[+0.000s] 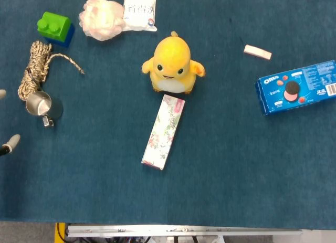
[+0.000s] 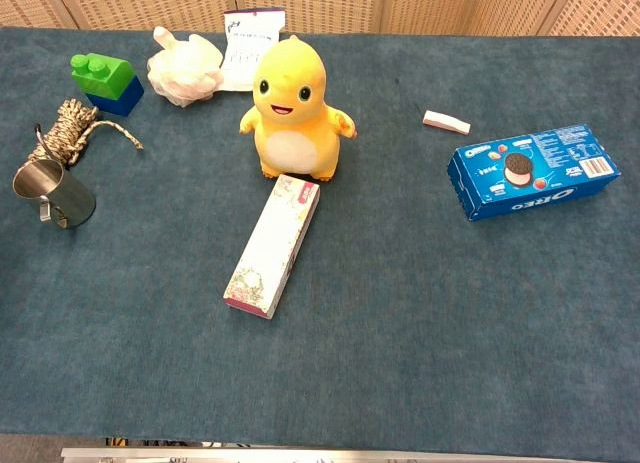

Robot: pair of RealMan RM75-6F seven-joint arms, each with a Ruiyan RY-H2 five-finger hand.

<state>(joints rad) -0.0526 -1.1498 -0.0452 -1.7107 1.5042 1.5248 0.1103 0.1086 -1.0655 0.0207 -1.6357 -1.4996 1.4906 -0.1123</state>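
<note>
The left hand peeks in at the left edge, fingertips apart, holding nothing; nearest is the small metal cup, likely light, hard and slippery; grab its round sides.

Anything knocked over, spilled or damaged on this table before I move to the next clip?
Nothing stands out. The yellow plush toy sits upright, the floral box lies flat touching its feet, the Oreo box lies flat and closed, and the metal cup stands upright beside the rope bundle.
</note>
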